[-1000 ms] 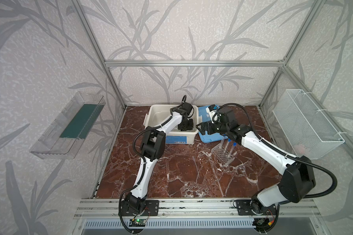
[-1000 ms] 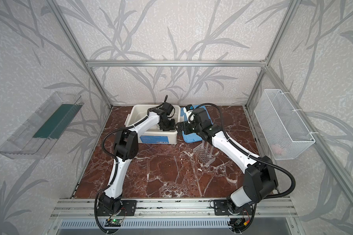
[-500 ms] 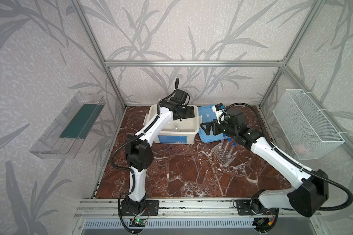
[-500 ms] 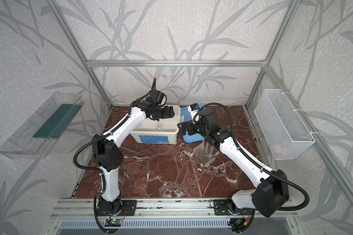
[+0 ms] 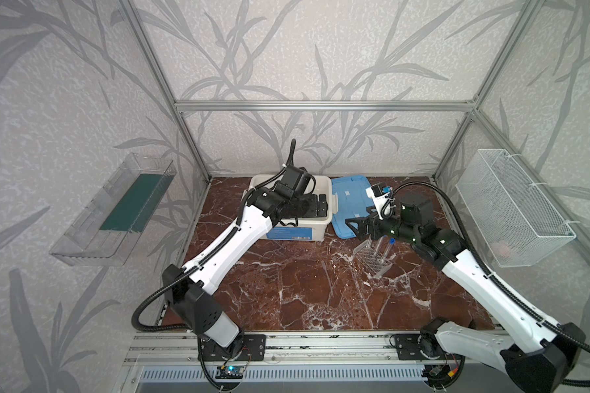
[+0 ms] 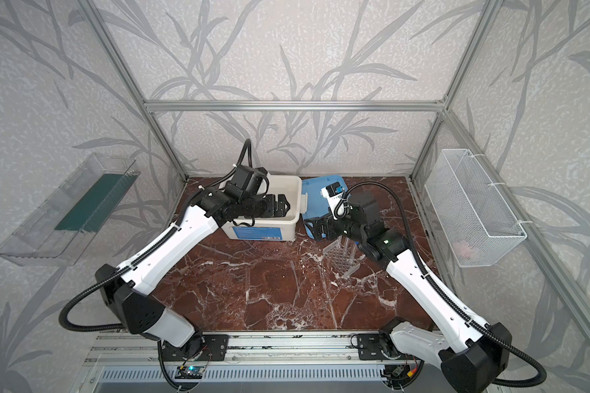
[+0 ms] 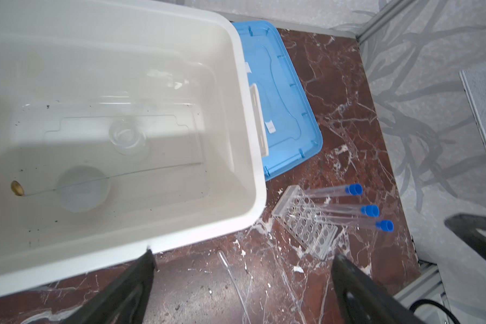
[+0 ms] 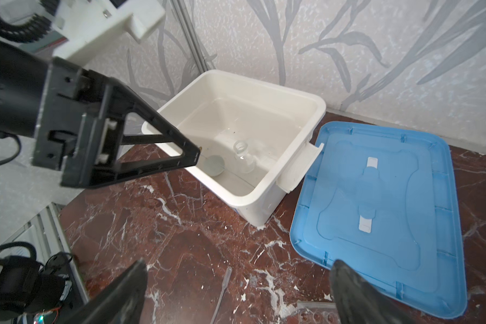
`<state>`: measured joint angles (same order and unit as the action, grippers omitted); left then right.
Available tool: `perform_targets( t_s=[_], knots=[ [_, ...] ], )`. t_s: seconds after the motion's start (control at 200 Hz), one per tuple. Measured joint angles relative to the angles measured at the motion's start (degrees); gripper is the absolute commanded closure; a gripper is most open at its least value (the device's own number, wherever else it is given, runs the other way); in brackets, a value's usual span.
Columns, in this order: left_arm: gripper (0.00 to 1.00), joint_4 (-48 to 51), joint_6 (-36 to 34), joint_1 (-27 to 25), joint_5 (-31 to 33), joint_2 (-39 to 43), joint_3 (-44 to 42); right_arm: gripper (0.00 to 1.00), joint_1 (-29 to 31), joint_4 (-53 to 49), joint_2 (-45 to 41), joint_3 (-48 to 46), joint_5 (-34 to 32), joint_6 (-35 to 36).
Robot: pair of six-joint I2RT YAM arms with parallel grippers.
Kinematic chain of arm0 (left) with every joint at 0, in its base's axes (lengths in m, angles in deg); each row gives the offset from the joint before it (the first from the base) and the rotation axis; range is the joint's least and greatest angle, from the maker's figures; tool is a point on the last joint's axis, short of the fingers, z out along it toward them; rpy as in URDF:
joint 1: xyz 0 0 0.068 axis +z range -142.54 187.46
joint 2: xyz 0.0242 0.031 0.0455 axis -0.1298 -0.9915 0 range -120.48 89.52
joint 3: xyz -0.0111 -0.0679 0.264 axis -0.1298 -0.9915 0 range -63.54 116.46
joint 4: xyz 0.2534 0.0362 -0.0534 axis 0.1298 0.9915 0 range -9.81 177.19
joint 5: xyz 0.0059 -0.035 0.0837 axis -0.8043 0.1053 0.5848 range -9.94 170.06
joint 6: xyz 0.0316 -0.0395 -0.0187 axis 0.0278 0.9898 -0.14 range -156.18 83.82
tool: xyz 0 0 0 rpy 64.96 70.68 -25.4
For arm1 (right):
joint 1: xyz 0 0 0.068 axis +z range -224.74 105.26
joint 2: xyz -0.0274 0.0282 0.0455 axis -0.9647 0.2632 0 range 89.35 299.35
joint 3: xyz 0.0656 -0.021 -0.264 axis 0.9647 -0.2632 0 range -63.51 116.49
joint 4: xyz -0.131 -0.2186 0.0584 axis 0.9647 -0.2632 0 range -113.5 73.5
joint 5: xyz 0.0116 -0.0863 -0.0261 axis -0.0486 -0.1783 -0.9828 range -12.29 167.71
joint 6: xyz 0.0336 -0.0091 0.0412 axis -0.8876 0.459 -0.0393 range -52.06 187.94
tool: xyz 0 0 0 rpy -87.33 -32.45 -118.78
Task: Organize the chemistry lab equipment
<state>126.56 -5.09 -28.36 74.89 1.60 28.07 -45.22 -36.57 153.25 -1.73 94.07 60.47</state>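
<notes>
A red-brown marble tabletop [image 5: 286,289] fills the floor of the cell. At its far middle stands a big white tub [image 5: 328,204] with no cover on. A blue label [image 5: 288,233] sits on its near wall, but the writing is too small to read. The tub's blue lid [image 5: 349,204] lies flat just to its right. On the side walls hang a white wire basket [image 5: 511,211] on the right and a clear tray [image 5: 116,211] on the left.

The left gripper [image 5: 323,206] hangs over the right end of the tub; its fingers are spread wide with nothing between them (the left wrist view shows this plainly). The right gripper [image 5: 353,228] hovers over the near edge of the lid, likewise spread and empty.

Near of the lid, right of centre, the clear perforated rack [image 7: 306,224] rests on the marble. Three long clear tubes [image 7: 334,190] stand tilted in it, blue caps uppermost.

Inside the tub a small clear jar [image 8: 243,157] stands upright — and just beside it a small white round dish [image 7: 80,188] lies flat on the bottom. A thin rod [image 7: 152,170] with a tan tip lies across the dish.

A clear plastic pipette [image 7: 230,277] lies on the marble, near of the tub and left of the rack.
</notes>
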Motion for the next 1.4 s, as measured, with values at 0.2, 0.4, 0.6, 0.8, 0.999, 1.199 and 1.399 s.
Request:
perform_targets(
  t_s=[0.2, 0.4, 0.6, 0.8, 0.999, 1.199, 1.399],
  knots=[
    [0.01, -1.9, 6.0, -3.3, 1.1, 8.3, -15.0, 0.01, 0.0, -2.7, -3.1, -6.0, 2.1, 2.3],
    [0.09, -5.7, 15.6, -5.9, 4.5, 9.6, -26.9, 0.00, 0.0, -5.2, -4.0, -7.6, 3.5, 4.3],
    [0.20, -9.2, 24.3, -10.7, 7.4, 5.6, -28.5, 0.01, 0.7, -6.0, -4.0, -7.6, 3.4, 5.7],
    [0.35, -13.2, 31.3, -13.7, 9.9, -0.5, -28.6, 0.02, 1.0, -5.9, -4.0, -9.0, 2.7, 5.4],
    [0.44, -17.0, 36.2, -14.4, 11.6, -6.2, -28.6, 0.03, 2.2, -5.5, -3.5, -11.5, 2.7, 4.0],
    [0.50, -21.7, 41.6, -14.6, 12.2, -9.1, -30.5, 0.03, 2.9, -5.3, -3.2, -12.4, 1.7, 3.8],
    [0.58, -24.0, 45.6, -15.3, 13.6, -10.5, -30.9, 0.03, 2.9, -4.6, -3.2, -12.5, 0.7, 3.8]
  ],
)
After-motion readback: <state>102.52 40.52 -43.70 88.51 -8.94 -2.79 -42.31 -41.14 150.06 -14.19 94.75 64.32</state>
